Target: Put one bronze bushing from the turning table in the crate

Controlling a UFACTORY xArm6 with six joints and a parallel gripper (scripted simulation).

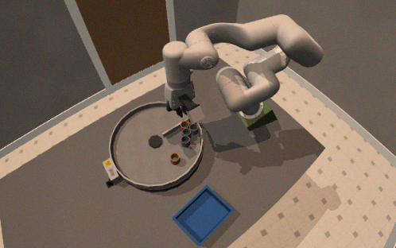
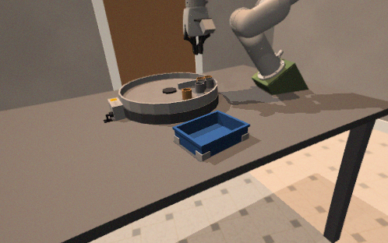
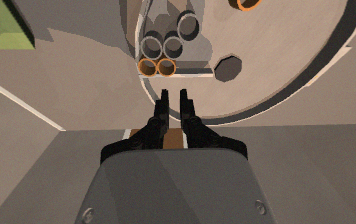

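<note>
The round grey turning table (image 1: 114, 144) (image 2: 156, 107) (image 3: 285, 55) carries several bushings. One bronze bushing (image 1: 175, 156) (image 2: 186, 93) (image 3: 247, 3) stands alone near the rim. Two more bronze bushings (image 3: 147, 67) (image 3: 166, 67) stand side by side against a grey bar (image 1: 172, 129) at the rim, next to three grey bushings (image 1: 186, 140) (image 3: 151, 46) (image 3: 173, 45). My gripper (image 1: 180, 112) (image 2: 198, 51) (image 3: 174, 97) hangs high above the table's rim near that cluster, fingers narrow with nothing between them. The blue crate (image 1: 190, 201) (image 2: 187, 141) sits empty in front of the table.
A black hub (image 1: 154, 141) (image 2: 169, 90) (image 3: 228, 68) marks the table's centre. A small box with a yellow label (image 1: 109, 167) (image 2: 114, 102) sits at the table's left side. The arm's green base (image 1: 258, 119) (image 2: 282, 79) stands at the back right.
</note>
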